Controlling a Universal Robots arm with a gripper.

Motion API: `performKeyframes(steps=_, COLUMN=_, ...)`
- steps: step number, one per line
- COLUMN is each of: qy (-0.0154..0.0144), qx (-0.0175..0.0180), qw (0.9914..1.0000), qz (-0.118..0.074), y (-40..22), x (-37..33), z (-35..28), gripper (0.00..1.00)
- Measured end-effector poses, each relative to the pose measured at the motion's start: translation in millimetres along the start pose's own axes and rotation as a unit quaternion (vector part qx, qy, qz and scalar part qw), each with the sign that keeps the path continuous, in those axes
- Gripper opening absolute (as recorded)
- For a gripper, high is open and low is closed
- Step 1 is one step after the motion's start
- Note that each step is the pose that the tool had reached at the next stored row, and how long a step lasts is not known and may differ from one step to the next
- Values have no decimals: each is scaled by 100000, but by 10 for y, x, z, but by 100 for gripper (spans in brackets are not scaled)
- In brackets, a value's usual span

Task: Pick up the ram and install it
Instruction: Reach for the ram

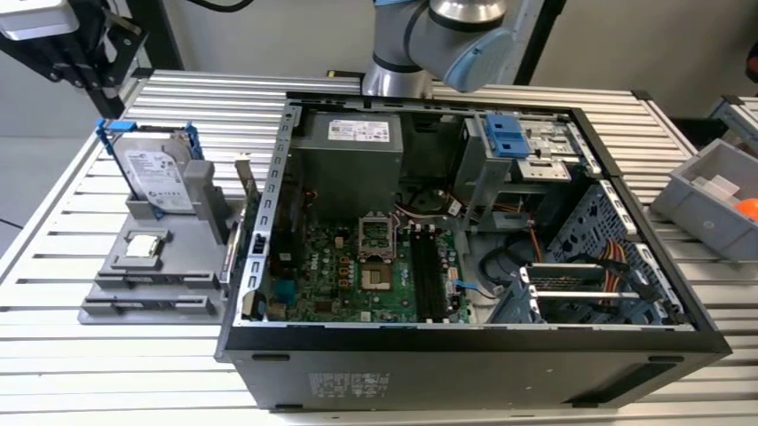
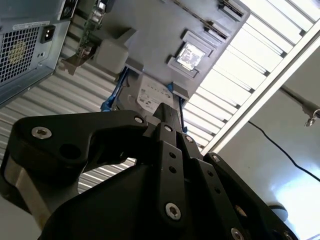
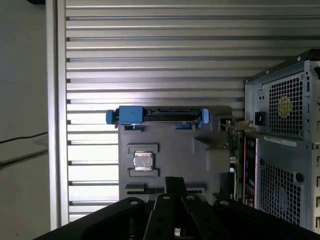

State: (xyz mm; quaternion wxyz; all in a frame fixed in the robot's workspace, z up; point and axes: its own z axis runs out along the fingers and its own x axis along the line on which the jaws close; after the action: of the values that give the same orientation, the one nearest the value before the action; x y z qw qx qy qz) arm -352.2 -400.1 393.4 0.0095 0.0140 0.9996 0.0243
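Observation:
The ram (image 1: 234, 238) stands on edge in the slotted holders at the front of the grey fixture (image 1: 130, 284). In the first wrist view the ram (image 3: 235, 156) is partly hidden behind my gripper. In the second wrist view the ram (image 2: 90, 22) stands on the fixture. My gripper (image 3: 175, 184) hangs high above the fixture, apart from the ram, its fingers shut together on nothing. The gripper's tip (image 2: 167, 114) points toward the hard drive (image 2: 152, 95).
On the fixture a silver hard drive in a blue frame (image 1: 160, 173) stands upright and a square CPU chip (image 1: 145, 246) lies flat. Black memory slots (image 1: 427, 275) run across the motherboard inside the case. A grey bin (image 1: 716, 200) sits at the exterior view's right.

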Motion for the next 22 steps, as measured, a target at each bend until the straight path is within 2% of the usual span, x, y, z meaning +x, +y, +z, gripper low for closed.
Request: performKeyframes(steps=22, qy=183, qx=6, qw=100000, qz=13, y=-280, x=-9, z=-13, gripper=0)
